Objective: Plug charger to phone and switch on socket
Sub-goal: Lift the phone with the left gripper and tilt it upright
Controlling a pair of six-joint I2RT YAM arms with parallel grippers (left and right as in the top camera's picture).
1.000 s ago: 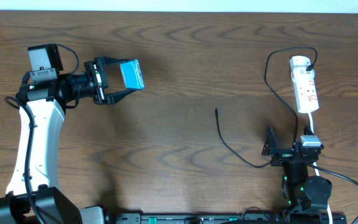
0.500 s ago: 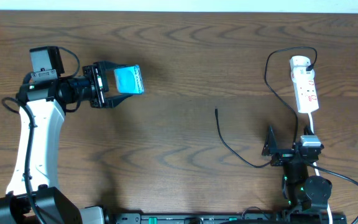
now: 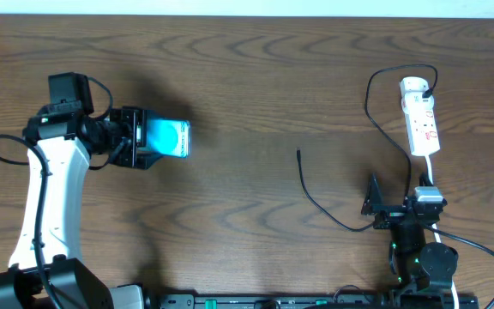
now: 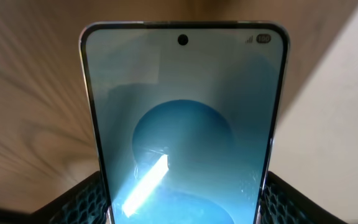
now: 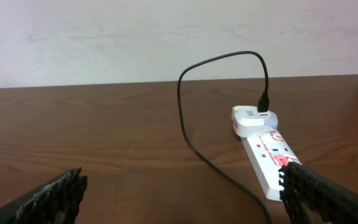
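Currently phone [image 3: 171,137] held in left gripper [image 3: 154,139], projecting past fingertips, screen up.

The phone [image 3: 171,137] is sitting between the fingers of the left gripper [image 3: 154,140], over the left part of the table [image 3: 256,77] and well apart from everything else. The socket [image 3: 421,118] is lying at the far right. The charger [image 5: 180,104] is looping out from the socket's far end and trailing leftward, passing by the right gripper [image 3: 372,197], with its tip lying loose near the table's middle.
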